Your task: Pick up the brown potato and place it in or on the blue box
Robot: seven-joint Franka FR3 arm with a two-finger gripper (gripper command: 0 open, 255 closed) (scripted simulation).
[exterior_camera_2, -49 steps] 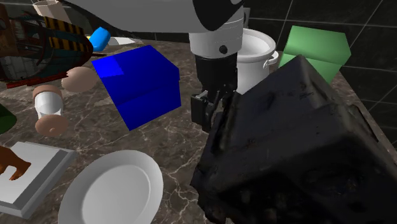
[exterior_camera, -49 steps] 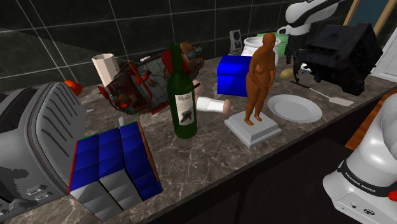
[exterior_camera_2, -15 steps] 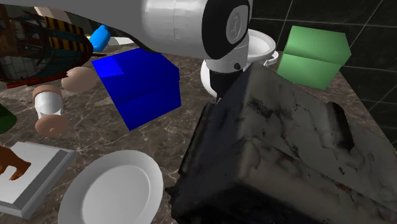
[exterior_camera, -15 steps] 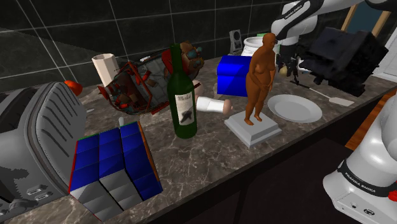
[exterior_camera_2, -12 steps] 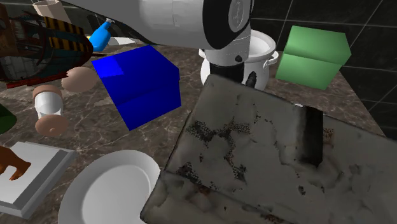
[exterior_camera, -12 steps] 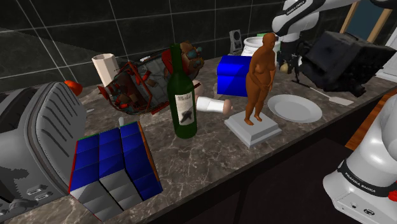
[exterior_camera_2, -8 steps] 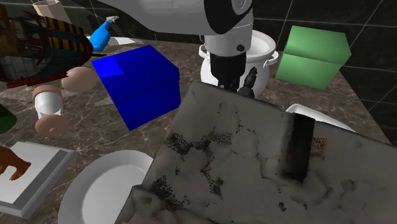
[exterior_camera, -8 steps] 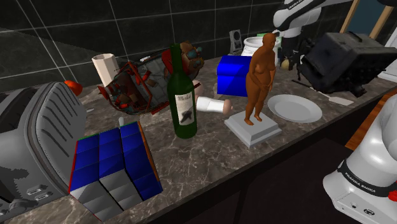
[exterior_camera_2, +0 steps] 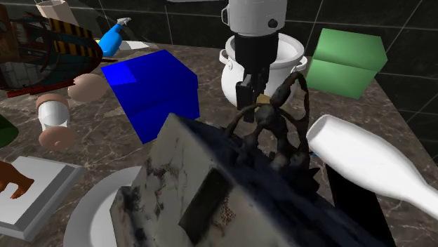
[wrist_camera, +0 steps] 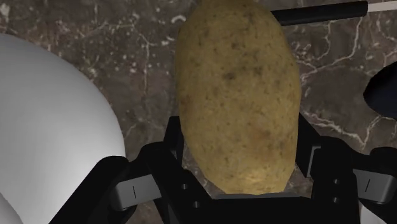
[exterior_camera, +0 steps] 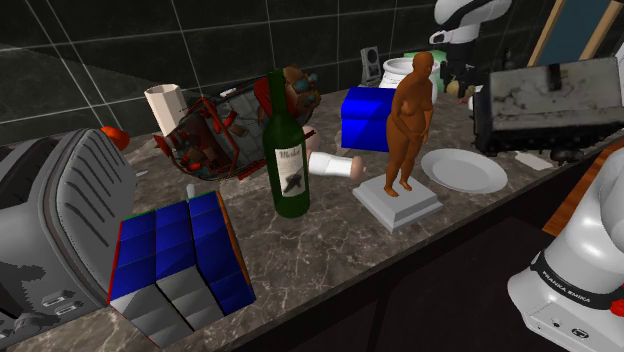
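Note:
A speckled tan-brown potato (wrist_camera: 238, 95) is clasped between my two black fingers (wrist_camera: 173, 145), so my gripper (wrist_camera: 238, 149) is shut on it. It hangs above the dark marble counter (wrist_camera: 127, 44), beside a white pot (exterior_camera_2: 275, 64). In the shoulder view my gripper (exterior_camera: 457, 80) is right of centre, behind the brown figurine (exterior_camera: 410, 115). The blue box (exterior_camera: 365, 117) stands on the counter to the shoulder view's left of the figurine. In the second exterior view the blue box (exterior_camera_2: 151, 90) lies to the left of my gripper (exterior_camera_2: 253, 88).
A large boxy grey and black object (exterior_camera: 555, 100) lies tipped beside my gripper, close to a white plate (exterior_camera: 462, 170). A green box (exterior_camera_2: 347, 59) and a white bottle (exterior_camera_2: 372, 165) are near. A wine bottle (exterior_camera: 288, 150), a model ship and a toaster crowd the counter's left.
My arm has risen with the potato in the gripper. The large boxy object has rolled over, now showing a pale mottled face. A white bottle has come into the second exterior view.

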